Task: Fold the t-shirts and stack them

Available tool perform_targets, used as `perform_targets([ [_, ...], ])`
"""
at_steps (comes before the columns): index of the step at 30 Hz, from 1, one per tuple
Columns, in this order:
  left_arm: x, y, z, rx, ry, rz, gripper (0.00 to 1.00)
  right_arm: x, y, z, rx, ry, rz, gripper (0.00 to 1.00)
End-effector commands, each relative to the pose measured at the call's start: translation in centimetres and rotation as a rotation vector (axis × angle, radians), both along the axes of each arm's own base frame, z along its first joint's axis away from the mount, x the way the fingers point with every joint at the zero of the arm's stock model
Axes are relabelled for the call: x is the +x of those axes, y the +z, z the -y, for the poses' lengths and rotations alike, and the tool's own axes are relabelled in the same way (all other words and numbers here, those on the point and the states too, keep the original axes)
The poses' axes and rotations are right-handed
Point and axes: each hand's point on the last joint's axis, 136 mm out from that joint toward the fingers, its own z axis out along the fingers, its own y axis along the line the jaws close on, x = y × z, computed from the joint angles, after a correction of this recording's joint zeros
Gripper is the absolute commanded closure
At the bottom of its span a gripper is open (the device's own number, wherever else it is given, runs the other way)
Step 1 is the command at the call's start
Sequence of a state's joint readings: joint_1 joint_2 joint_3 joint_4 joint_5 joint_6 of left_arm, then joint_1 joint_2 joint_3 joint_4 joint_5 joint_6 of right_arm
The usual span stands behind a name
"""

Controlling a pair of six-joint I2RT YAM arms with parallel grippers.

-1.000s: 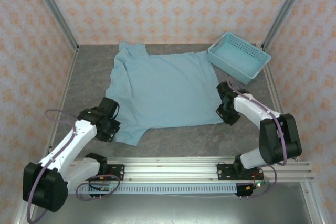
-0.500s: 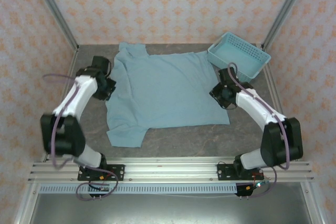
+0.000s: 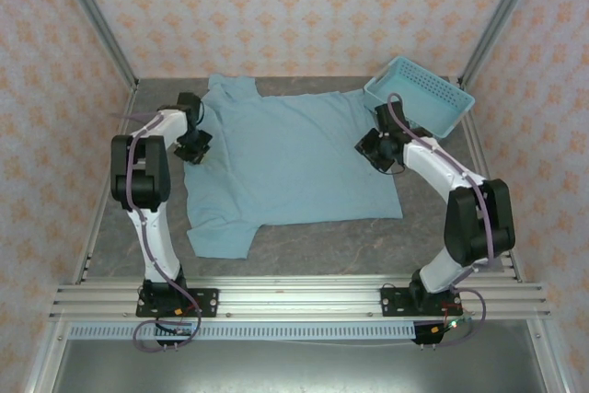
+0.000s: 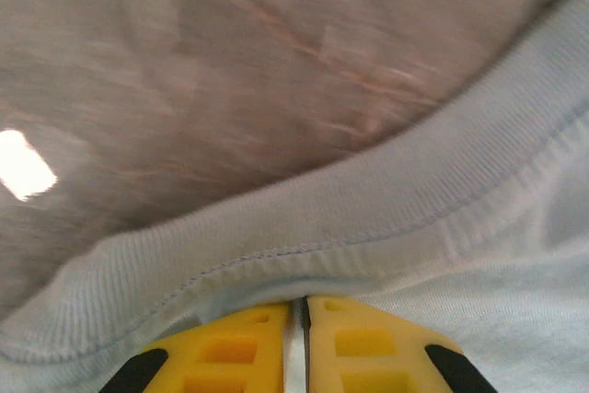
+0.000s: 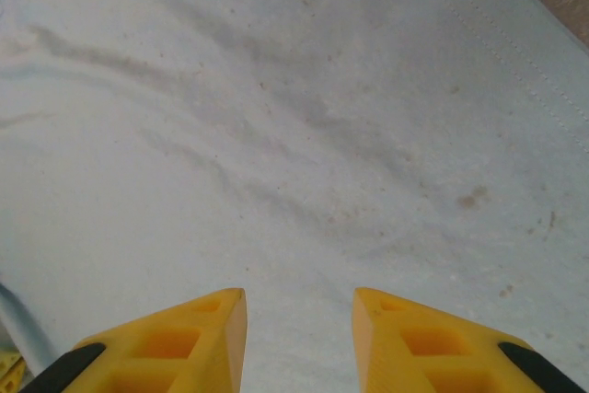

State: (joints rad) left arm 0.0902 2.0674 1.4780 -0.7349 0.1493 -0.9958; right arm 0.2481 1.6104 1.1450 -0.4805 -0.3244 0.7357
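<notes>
Shirt: the shirt (image 3: 290,158) lies spread flat on the table (image 3: 322,241), plain side up. Its collar (image 4: 368,200) is at the left and its hem (image 5: 515,71) at the right. The basket (image 3: 398,115) stands just beside its far right corner.
Left jaws: the left gripper (image 4: 299,306) is at the ribbed collar, jaws nearly together with a thin pale strip between them. We judge that they do not yet pinch the collar's edge.
Right jaws: the right gripper (image 5: 299,306) stands with jaws apart and nothing between them, over flat cloth near the hem.
Risk, left: the pinch may turn out shallow. A quick pull may slip the collar free, or lift one layer alone and open the neck.
Risk, right: these jaws face smooth cloth, not an edge. Closing here may catch nothing or bunch a ridge, and if only the left side rises the fold goes askew.
Risk, basket: the right arm works close to the basket, so a wide swing may knock it.
Hidden: we cannot tell how much cloth sits in the left jaws, because that view is blurred. The right tips do not touch the cloth. The shirt's underside is hidden.
</notes>
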Motion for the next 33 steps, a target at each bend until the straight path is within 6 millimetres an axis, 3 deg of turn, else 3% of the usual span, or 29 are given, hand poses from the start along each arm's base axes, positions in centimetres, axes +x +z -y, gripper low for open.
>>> perform_targets([
  [1, -5.7, -2.0, -3.3, 0.072, 0.097, -0.151, 0.88, 0.6, 0.5, -0.9, 0.011, 0.020, 0.009, 0.65],
  [5, -9.0, -1.9, -5.5, 0.091, 0.168, -0.180, 0.88, 0.8, -0.1, -1.7, 0.014, 0.038, -0.013, 0.65],
  [8, -9.6, -1.3, -6.6, 0.086, 0.191, -0.152, 0.88, 0.8, -0.7, -2.8, 0.015, 0.069, -0.035, 0.64],
  [10, -8.5, 0.6, -7.0, 0.100, 0.165, -0.091, 0.83, 0.7, -1.3, -3.6, 0.014, 0.093, -0.054, 0.64],
  [14, -6.0, 4.6, -6.0, 0.121, 0.074, 0.000, 0.63, 0.7, -3.0, -4.7, -0.007, 0.130, -0.095, 0.63],
  [17, -5.4, 6.6, -4.0, 0.129, 0.009, 0.028, 0.61, 1.1, -4.2, -4.9, -0.017, 0.130, -0.106, 0.63],
  [20, -5.5, 5.4, -1.7, 0.072, -0.029, -0.001, 0.61, 1.5, -5.7, -4.8, -0.042, 0.128, -0.140, 0.63],
  [23, -5.2, 3.4, -0.5, 0.022, -0.043, -0.024, 0.63, 2.1, -7.1, -4.5, -0.079, 0.116, -0.166, 0.63],
  [29, -3.9, -0.9, -0.4, -0.002, -0.085, -0.118, 0.66, 2.6, -9.3, -3.7, -0.138, 0.065, -0.246, 0.64],
  [33, -1.5, -2.5, -0.3, -0.025, -0.121, -0.123, 0.67, 2.9, -10.3, -2.9, -0.180, 0.023, -0.287, 0.64],
])
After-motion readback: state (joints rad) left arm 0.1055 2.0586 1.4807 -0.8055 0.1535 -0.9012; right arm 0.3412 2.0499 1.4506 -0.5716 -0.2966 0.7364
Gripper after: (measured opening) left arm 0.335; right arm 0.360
